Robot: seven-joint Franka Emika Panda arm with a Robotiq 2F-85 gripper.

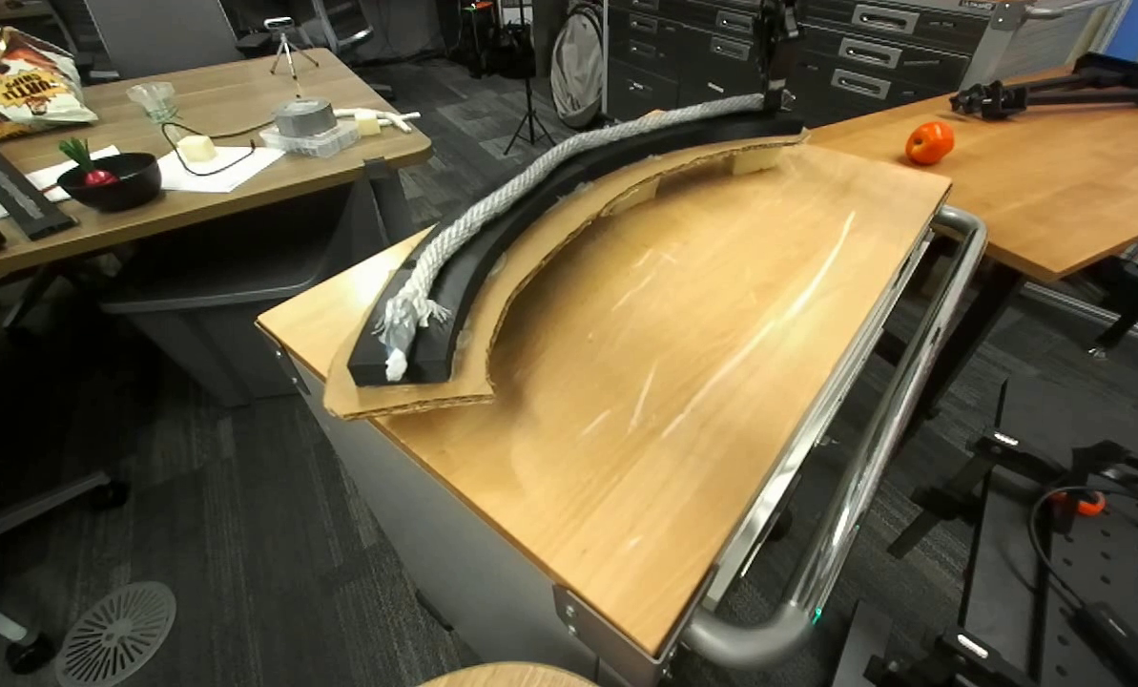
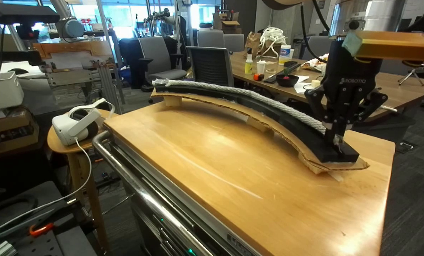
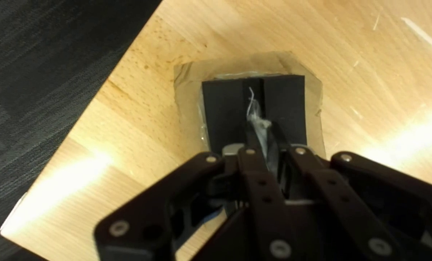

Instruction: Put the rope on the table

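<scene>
- Grey-white braided rope (image 1: 530,173) lies lengthwise along a wide black curved strip (image 1: 483,250), itself on corrugated cardboard (image 1: 583,205) above the light-brown wooden table (image 1: 721,334).
- In both exterior views, small blocks (image 2: 259,124) stand between the cardboard and the table, so the rope is raised off the wood.
- In an exterior view, the rope's near-left end (image 1: 401,329) shows plainly: frayed strands, a greyish wrapping, a white tip. Far right there, and only there, an orange-red tomato (image 1: 930,142) sits on a wooden worktop (image 1: 1065,205).
- Only in an exterior view does a white VR headset (image 2: 69,128) appear, at the left on a round wooden stool (image 2: 57,145); far off, a tangle of white cord (image 2: 273,37) shows at the end of a desk (image 2: 403,92).
- The wrist view looks down on one end of the strip, its lengthwise groove (image 3: 254,82), and loose white threads at the rope's tip; dark carpet (image 3: 38,72) lies to the left.
- The Robotiq gripper (image 2: 334,139) points down at the near right in an exterior view, its lettering readable; in an exterior view it stands at the far end of the strip, before a drawer cabinet (image 1: 824,57), its upper part cut off by the frame.
- Its fingers (image 2: 329,138) are drawn close together, with the rope's pale end pinched in the narrow gap between them, as the wrist view shows from above.
- The fingertips sit low at the strip; whether they touch it I cannot tell.
</scene>
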